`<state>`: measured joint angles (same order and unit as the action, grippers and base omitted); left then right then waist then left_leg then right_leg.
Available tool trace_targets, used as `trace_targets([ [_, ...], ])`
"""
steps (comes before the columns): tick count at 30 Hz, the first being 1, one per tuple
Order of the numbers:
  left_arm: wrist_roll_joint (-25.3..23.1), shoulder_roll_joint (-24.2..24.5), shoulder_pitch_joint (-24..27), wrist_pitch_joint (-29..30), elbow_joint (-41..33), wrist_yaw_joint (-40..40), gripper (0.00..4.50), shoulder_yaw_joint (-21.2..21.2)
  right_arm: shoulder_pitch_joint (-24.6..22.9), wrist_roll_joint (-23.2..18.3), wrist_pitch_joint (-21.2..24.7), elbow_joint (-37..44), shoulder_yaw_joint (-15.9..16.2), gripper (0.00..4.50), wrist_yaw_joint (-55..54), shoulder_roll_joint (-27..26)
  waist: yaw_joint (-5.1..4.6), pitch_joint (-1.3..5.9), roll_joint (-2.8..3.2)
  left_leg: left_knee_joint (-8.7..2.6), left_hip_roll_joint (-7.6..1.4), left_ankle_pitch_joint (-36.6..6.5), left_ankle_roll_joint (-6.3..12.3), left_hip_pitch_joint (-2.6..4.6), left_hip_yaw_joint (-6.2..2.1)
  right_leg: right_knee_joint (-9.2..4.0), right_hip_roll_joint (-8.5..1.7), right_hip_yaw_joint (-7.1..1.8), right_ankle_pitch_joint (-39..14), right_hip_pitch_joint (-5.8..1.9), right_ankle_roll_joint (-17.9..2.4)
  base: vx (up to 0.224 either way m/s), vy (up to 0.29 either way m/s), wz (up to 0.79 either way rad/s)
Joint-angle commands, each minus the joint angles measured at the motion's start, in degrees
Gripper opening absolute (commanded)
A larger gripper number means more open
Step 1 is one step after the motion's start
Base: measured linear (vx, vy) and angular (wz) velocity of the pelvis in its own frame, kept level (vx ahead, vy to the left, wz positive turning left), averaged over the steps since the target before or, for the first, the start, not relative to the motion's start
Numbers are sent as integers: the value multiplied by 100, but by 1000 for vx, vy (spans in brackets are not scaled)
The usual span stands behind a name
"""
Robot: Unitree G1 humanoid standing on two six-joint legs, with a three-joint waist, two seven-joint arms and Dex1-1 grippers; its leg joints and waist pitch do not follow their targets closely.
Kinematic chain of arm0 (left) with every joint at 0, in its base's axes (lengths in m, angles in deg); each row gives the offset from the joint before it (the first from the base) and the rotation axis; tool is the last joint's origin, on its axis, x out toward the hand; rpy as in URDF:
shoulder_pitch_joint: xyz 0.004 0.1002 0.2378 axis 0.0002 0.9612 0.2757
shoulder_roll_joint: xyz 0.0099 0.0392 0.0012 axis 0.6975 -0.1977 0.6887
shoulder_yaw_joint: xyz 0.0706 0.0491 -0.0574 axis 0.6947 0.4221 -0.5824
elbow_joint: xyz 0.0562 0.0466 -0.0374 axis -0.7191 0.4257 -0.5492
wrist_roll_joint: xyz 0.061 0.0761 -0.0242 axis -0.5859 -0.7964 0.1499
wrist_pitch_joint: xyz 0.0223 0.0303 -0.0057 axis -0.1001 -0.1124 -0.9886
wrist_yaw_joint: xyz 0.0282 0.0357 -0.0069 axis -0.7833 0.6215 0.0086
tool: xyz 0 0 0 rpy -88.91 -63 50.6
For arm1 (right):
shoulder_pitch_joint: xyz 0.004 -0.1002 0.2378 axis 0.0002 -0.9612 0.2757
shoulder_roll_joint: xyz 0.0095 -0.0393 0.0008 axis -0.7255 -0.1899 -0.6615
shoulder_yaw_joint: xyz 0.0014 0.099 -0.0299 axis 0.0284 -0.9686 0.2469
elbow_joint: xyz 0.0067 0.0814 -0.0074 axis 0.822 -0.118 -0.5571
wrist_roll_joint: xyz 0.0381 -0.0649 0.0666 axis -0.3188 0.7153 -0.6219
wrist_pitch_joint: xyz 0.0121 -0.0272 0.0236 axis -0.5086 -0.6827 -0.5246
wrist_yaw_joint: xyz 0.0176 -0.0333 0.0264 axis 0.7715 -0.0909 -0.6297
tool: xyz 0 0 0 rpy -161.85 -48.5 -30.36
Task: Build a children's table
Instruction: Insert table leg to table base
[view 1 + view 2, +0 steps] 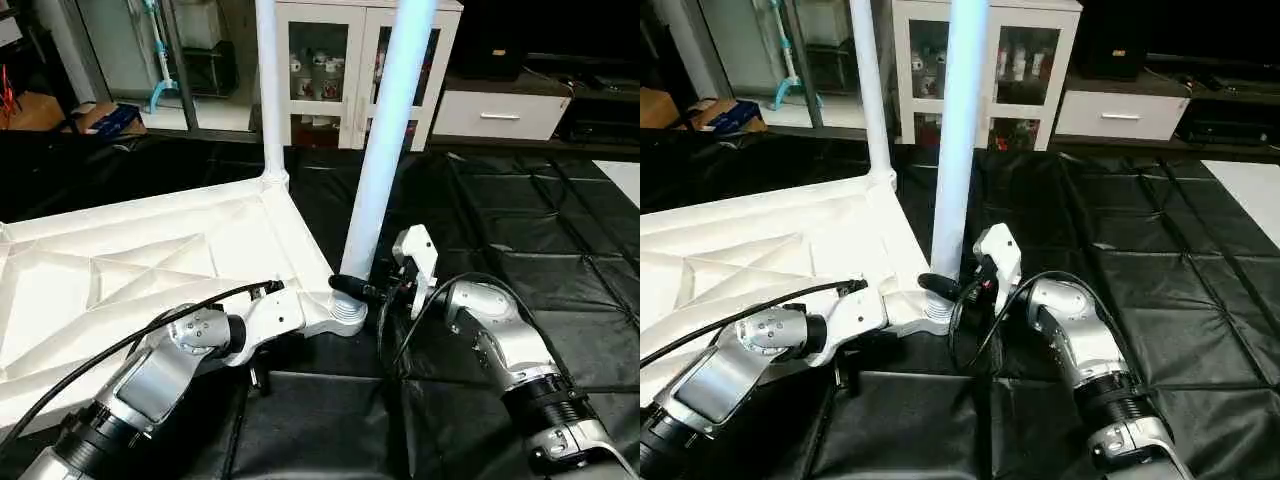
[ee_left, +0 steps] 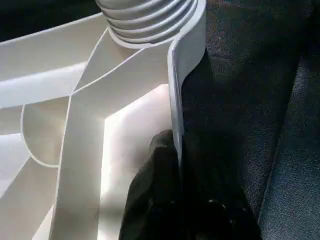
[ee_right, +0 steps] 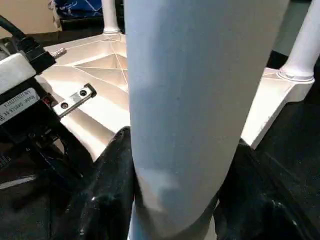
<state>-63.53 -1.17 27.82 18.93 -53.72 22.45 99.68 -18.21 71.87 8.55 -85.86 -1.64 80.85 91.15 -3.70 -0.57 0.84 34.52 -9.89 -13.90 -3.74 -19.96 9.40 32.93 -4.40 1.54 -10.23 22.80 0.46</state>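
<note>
We see the white table top (image 1: 150, 260) lying ribbed side up on black quilted sheeting (image 1: 520, 220), with one leg (image 1: 268, 90) upright in its far corner socket and a second leg (image 1: 385, 150) upright in the near corner socket (image 1: 347, 310). Our left end effector (image 2: 175, 170) is pressed together on the top's thin rim beside that near socket. Our right end effector (image 3: 175, 200) has its fingers (image 3: 107, 190) on either side of the second leg's lower part, pinching it.
</note>
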Motion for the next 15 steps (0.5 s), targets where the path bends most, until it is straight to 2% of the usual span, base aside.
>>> trace_targets([
  [1, -141, 137, 68, 14, -27, -7, 0, 41, -309, 592, 243, -844, 35, 184, -538, 193, -8, 70, 89, -637, -283, -2723, -88, -34, -156, -478, -288, -140, -2633, -50, -936, 0, 0, 0],
  [5, -172, 59, 90, 143, -21, 171, 0, -20, -236, 581, 148, -1034, -190, 184, -1061, 72, -39, 63, 80, -639, -276, -2824, -114, -37, -166, -492, -297, -139, -2851, -31, -865, 0, 0, 0],
  [7, -156, -103, 81, 275, -5, 377, 0, -102, -190, 680, 37, -1216, -316, 184, -1618, -8, -74, 54, 63, -637, -269, -2902, -136, -43, -178, -513, -303, -133, -3108, -13, -775, 0, 0, 0],
  [9, -160, -285, 25, 385, 38, 595, 0, -173, -134, 684, -15, -1386, -496, 184, -2201, -131, -100, 56, 70, -637, -262, -2944, -147, -43, -196, -528, -307, -123, -3260, -12, -709, 0, 0, 0],
  [12, -183, -413, -53, 452, 89, 759, 0, -198, -72, 667, -51, -1532, -620, 184, -2665, -238, -137, 68, 70, -649, -262, -2902, -169, -81, -214, -527, -313, -113, -3172, -26, -689, 0, 0, 0],
  [13, -216, -483, -110, 533, 135, 880, 0, -209, -20, 730, -108, -1619, -623, 184, -2925, -276, -136, 67, 100, -650, -265, -2942, -158, -71, -216, -525, -309, -107, -3077, -25, -712, 0, 0, 0],
  [14, -216, -483, -110, 533, 135, 880, 0, -209, -20, 730, -108, -1619, -623, 184, -2925, -276, -136, 56, 92, -649, -266, -2978, -152, -63, -204, -543, -303, -102, -3066, -4, -720, 0, 0, 0],
  [15, -311, -651, -267, 717, 256, 1149, 0, -221, 137, 798, -146, -1812, -676, 184, -3525, -411, -138, 65, 85, -637, -255, -2953, -141, -48, -196, -547, -303, -95, -3020, 0, -749, 0, 0, 0],
])
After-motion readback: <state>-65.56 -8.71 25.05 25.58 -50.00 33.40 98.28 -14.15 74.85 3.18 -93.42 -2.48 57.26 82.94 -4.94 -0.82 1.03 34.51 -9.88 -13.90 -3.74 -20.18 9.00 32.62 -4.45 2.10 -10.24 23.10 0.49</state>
